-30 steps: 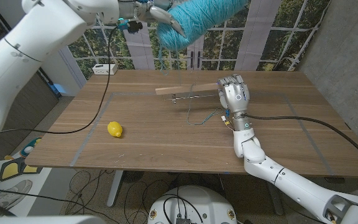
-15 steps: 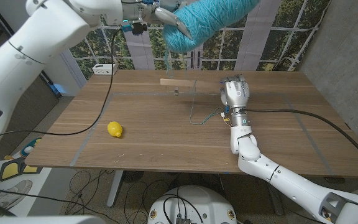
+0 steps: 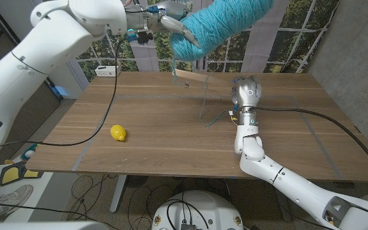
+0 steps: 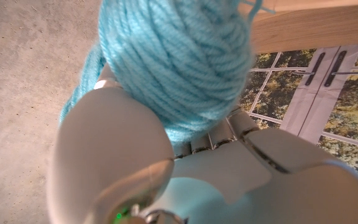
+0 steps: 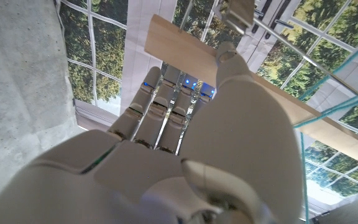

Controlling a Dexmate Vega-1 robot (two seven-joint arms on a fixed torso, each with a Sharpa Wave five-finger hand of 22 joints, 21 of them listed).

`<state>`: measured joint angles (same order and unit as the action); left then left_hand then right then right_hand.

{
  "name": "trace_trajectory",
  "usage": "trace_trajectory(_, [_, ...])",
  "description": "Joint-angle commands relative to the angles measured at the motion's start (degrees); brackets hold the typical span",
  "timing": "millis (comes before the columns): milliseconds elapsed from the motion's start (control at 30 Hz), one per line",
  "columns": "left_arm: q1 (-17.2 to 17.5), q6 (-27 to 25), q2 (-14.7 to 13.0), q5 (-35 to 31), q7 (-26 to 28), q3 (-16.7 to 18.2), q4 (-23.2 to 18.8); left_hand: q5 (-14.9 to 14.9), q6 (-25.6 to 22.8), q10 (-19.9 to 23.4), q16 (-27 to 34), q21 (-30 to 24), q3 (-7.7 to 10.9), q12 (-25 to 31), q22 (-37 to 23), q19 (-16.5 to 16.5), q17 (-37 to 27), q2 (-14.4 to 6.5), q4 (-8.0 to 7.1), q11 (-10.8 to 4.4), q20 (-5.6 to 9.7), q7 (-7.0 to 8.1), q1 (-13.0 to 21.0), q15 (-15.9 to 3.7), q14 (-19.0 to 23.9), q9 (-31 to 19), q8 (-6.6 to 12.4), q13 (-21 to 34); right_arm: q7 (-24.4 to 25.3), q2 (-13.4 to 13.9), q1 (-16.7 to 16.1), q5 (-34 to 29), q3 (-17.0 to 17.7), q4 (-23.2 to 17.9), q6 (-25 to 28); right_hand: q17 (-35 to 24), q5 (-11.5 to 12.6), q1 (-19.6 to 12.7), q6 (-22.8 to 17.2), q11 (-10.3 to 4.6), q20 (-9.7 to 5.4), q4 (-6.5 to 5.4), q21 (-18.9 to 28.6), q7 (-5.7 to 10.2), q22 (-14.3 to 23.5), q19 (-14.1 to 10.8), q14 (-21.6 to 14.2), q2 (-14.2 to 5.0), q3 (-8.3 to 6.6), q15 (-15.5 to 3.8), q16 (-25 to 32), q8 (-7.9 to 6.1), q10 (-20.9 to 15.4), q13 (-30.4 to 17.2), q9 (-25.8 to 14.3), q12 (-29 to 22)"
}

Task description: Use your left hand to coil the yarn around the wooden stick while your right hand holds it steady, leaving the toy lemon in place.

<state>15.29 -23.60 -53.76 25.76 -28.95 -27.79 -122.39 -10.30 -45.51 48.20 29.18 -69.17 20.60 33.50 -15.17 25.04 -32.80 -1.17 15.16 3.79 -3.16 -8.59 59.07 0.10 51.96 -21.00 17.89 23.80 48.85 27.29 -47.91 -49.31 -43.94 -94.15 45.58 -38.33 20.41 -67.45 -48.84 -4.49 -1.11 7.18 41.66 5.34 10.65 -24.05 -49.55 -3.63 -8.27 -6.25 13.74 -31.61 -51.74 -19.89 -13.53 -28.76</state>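
Yarn was turquoise, strand hung same shade. Stick was pale tan wood. Lemon was bright yellow. Tabletop was mid-brown woodgrain with grey tape lines. Left hand and right hand were white with silver-grey fingers.

From my head I look down over both arms at the tabletop, windows beyond its far edge. My left wrist camera sits close behind my left hand, pressed up against the yarn. My right wrist camera looks along the palm of my right hand toward the wooden stick. All three views share the stick and windows.
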Motion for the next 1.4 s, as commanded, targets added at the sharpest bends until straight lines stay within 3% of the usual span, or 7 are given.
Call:
trace_trajectory(33, [3.00,3.04,-1.03,1.71,-1.17,0.58,-0.21,-0.11,-8.55,10.00,0.01,-0.58,7.53,0.34,0.02,-0.36,-0.11,-8.06,-6.95,-9.25,-0.06,3.24,7.65,-10.51,7.85,-0.10,-0.09,11.12,3.40,-1.08,-0.37,3.84,1.89,-1.08,1.64,0.04,0.43,-3.56,-10.05,1.03,0.20,-0.20,0.42,-0.34,-0.02,-0.33,-0.61,-3.18,-0.56,-5.44,0.13,-0.18,-6.47,-0.25,-0.09,-0.08])
trace_trajectory(500, [9.62,5.69,-4.75,4.33,-0.56,3.59,-2.38,-0.11,-8.67,10.11,-0.09,-1.45,7.69,0.21,0.65,-0.57,-0.40,-8.01,-6.84,-9.52,-0.08,3.02,7.67,-10.43,7.81,-0.35,-0.42,11.35,8.32,-2.05,-0.14,6.79,3.89,-0.64,1.83,0.45,1.07,-3.18,-9.95,0.94,0.17,-0.37,0.30,-0.30,-0.02,0.29,-0.35,-3.28,-0.77,-5.41,-0.16,-0.04,-6.22,-0.61,-0.26,0.09])
trace_trajectory(933, [23.06,11.80,-9.89,7.86,5.32,10.86,-2.64,-0.12,-8.73,10.19,-0.27,-2.14,7.86,-0.06,1.17,-0.91,-0.52,-7.98,-6.81,-9.35,-0.13,3.13,7.62,-10.36,7.81,-0.55,-0.72,11.30,11.87,-2.05,-0.95,9.48,6.60,-1.89,1.87,0.70,1.55,-2.98,-9.79,0.85,0.16,-0.42,0.14,-0.17,-0.05,0.85,-0.45,-3.28,-0.92,-5.37,-0.17,0.06,-6.20,-0.86,-0.44,0.18])
trace_trajectory(1267, [31.42,14.28,-11.04,10.82,9.92,14.67,-1.16,-0.11,-8.86,10.31,-0.25,-2.74,7.92,-0.19,1.59,-1.11,-0.82,-7.98,-6.74,-9.32,-0.07,3.10,7.66,-10.43,7.81,-0.72,-0.93,11.38,15.15,-2.55,-2.21,11.71,9.46,-2.88,0.37,0.92,1.89,-2.97,-9.99,0.91,0.32,-0.32,0.20,-0.31,-0.07,0.77,-0.51,-3.16,-1.08,-5.42,-0.21,0.09,-6.42,-0.91,-0.46,0.24])
trace_trajectory(1400, [33.62,14.53,-10.57,11.49,11.84,15.05,-0.39,-0.10,-8.90,10.30,-0.33,-2.97,7.97,-0.23,1.75,-1.16,-0.78,-7.96,-6.82,-9.43,-0.06,3.15,7.55,-10.47,7.90,-0.78,-1.03,11.46,15.15,-5.58,-4.00,8.27,13.44,-1.93,-3.25,1.06,2.08,-2.93,-9.98,1.09,0.37,-0.29,0.18,-0.34,-0.08,0.84,-0.54,-3.09,-1.16,-5.35,-0.24,0.13,-6.54,-0.81,-0.51,0.34])
